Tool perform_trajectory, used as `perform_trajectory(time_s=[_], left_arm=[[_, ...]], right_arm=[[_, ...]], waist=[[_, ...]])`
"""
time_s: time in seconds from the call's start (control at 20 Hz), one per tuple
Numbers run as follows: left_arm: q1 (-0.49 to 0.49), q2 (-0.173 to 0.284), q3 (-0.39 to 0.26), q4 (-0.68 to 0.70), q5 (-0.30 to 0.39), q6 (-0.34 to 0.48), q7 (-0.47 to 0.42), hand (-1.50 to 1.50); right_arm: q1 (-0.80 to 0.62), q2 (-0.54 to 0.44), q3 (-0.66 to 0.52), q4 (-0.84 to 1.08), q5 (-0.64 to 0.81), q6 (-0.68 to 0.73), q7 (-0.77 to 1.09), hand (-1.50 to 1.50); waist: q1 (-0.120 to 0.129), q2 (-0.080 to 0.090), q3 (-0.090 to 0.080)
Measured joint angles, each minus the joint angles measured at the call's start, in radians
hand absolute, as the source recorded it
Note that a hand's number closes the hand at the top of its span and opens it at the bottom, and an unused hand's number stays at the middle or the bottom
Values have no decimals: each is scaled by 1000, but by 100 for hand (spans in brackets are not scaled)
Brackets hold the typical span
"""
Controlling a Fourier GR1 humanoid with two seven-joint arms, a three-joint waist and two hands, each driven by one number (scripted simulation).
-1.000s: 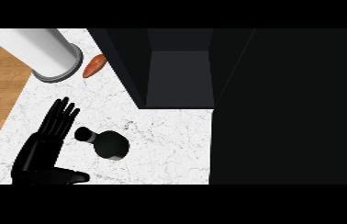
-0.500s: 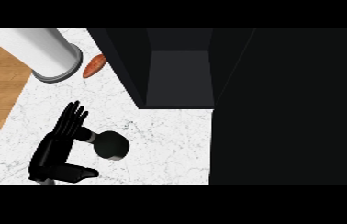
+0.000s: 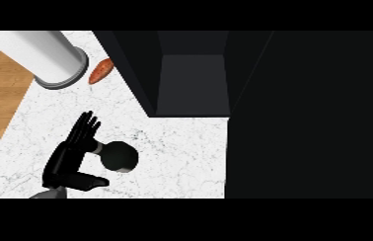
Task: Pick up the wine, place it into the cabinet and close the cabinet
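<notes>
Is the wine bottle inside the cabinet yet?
No, the wine bottle stands on the marble counter beside the left hand, outside the open cabinet.

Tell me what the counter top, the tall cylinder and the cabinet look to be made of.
Counter top: white with fine grey veining, so it looks like marble or an imitation of it. Tall cylinder: pale with a smooth grey sheen, possibly metal or glazed ceramic; unclear. Cabinet: flat, matte black panels with no grain showing; the material cannot be told.
</notes>
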Motion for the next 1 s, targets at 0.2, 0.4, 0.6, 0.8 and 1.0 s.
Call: perform_trajectory(time_s=[0.2,0.4,0.6,0.8,1.0], left_arm=[[-35,-10,-14,105,-40,10,-65,-150],[-63,-8,-16,174,-54,9,-110,-150],[-119,-14,-17,321,-92,27,-206,-150],[-147,-31,-13,400,-91,36,-251,-150],[-186,-24,4,473,-65,9,-255,-150]], right_arm=[[-23,-7,-13,-4,-4,-9,23,-150],[-30,-1,-6,-4,6,-15,25,-150],[-11,-3,-16,-4,3,2,10,-150],[-41,-13,-36,2,-10,-8,28,-150],[-28,-3,-22,-3,5,-4,17,-150]], waist=[[0,0,0],[1,0,0],[-2,0,0],[-1,1,0],[-1,1,0]])
